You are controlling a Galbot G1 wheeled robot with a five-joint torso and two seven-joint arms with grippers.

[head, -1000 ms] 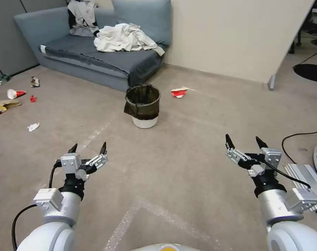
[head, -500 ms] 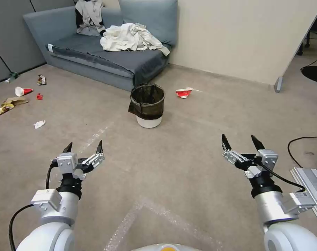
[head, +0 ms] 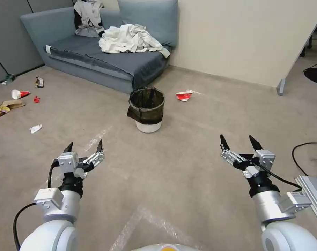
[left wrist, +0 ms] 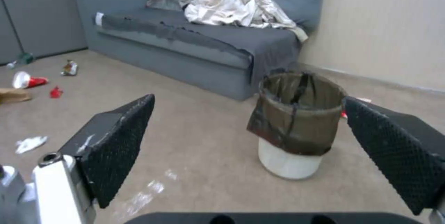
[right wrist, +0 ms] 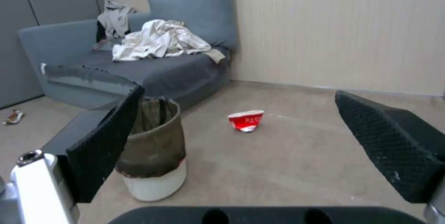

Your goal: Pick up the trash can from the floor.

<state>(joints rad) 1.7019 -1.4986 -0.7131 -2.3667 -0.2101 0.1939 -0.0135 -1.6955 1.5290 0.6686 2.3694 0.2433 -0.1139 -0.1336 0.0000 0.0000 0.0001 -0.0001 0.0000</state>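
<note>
The trash can (head: pixel 146 109) is a small round white bin with a dark bag folded over its rim, standing upright on the beige floor (head: pixel 186 167) just in front of the sofa corner. It also shows ahead in the left wrist view as the trash can (left wrist: pixel 295 124) and in the right wrist view as the trash can (right wrist: pixel 155 149). My left gripper (head: pixel 84 147) hovers open and empty above the floor, well short of the bin and to its left. My right gripper (head: pixel 237 141) is open and empty too, short of the bin and to its right.
A grey-blue sofa (head: pixel 106 64) with heaped clothes (head: pixel 130 39) stands behind the bin. A crushed red-and-white cup (head: pixel 184 95) lies right of it. Scattered litter (head: pixel 17 94) lies at the far left. A beige wall panel (head: pixel 249 38) and a black cable (head: pixel 305 146) are on the right.
The whole picture has shifted, so the camera has moved; the bin now sits a little lower and nearer in view. Both grippers hold the same open pose.
</note>
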